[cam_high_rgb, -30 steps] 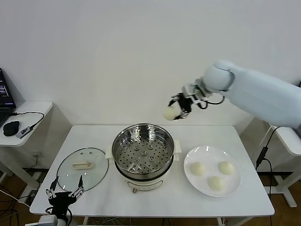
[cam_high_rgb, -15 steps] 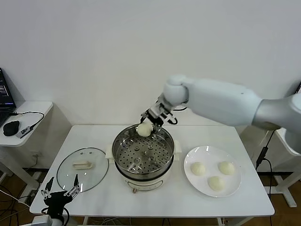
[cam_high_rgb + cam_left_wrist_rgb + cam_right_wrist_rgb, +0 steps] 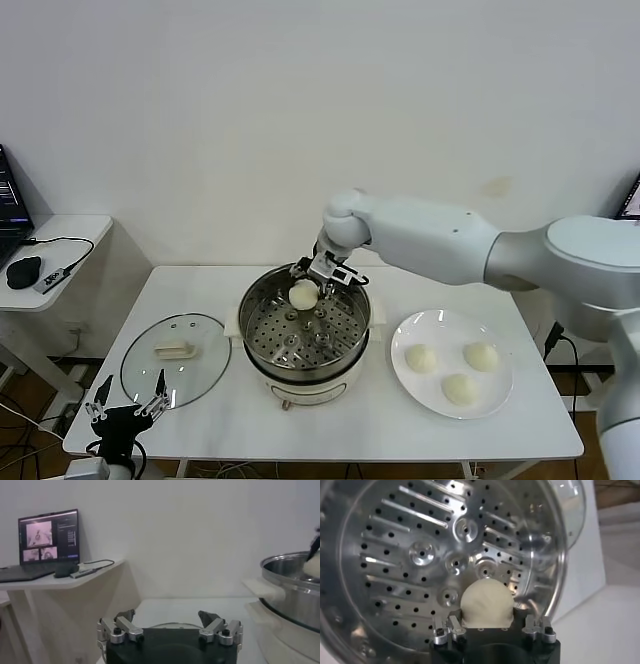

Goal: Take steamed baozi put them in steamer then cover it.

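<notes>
Right gripper is gripping one bun over the steamer tray — placing step; next, lowering and letting go.

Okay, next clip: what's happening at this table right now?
The right hand holds one small cream-white steamed bun just over the perforated tray of the round stainless-steel steamer pot, not yet released. Three more buns wait on the flat white plate on the robot's right side. The clear glass lid lies on the table to the steamer's other side. The left hand hangs open, idle, near the table's front edge by the lid.
</notes>
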You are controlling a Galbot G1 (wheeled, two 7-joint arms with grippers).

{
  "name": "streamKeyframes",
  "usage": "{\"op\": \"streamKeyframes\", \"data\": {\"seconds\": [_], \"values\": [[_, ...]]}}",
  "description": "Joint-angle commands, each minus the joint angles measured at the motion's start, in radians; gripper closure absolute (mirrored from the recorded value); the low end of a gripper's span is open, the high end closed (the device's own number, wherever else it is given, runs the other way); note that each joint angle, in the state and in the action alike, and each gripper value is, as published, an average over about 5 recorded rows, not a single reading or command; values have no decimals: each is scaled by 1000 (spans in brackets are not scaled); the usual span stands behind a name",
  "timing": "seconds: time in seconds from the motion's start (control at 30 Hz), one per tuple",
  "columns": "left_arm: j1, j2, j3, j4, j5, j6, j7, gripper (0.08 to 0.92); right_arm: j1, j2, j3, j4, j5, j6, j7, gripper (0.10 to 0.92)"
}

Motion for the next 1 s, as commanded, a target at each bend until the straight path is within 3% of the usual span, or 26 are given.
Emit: {"op": "streamKeyframes", "data": {"seconds": [0.03, 0.33, 0.47, 0.6, 0.77, 1.0], "values": [[-2, 0, 0, -1, 1, 1, 1, 177, -43, 47, 9, -98, -116, 77, 19, 380], [1, -3, 0, -9, 8, 2, 1, 177, -45, 63, 23, -133, -115, 108, 52, 367], [4, -3, 1, -15, 13, 4, 2, 177, 3, 31, 11, -55, -19, 67, 27, 284], [5, -4, 2, -31, 15, 9, 6, 177, 115, -31, -16, 87, 134, -46, -38, 213], [7, 1, -3, -48, 14, 16, 11, 177, 225, -153, -26, 261, 346, -243, -113, 203], [17, 15, -4, -63, 12, 20, 18, 177, 288, -426, -33, 495, 412, -474, -153, 203]]}}
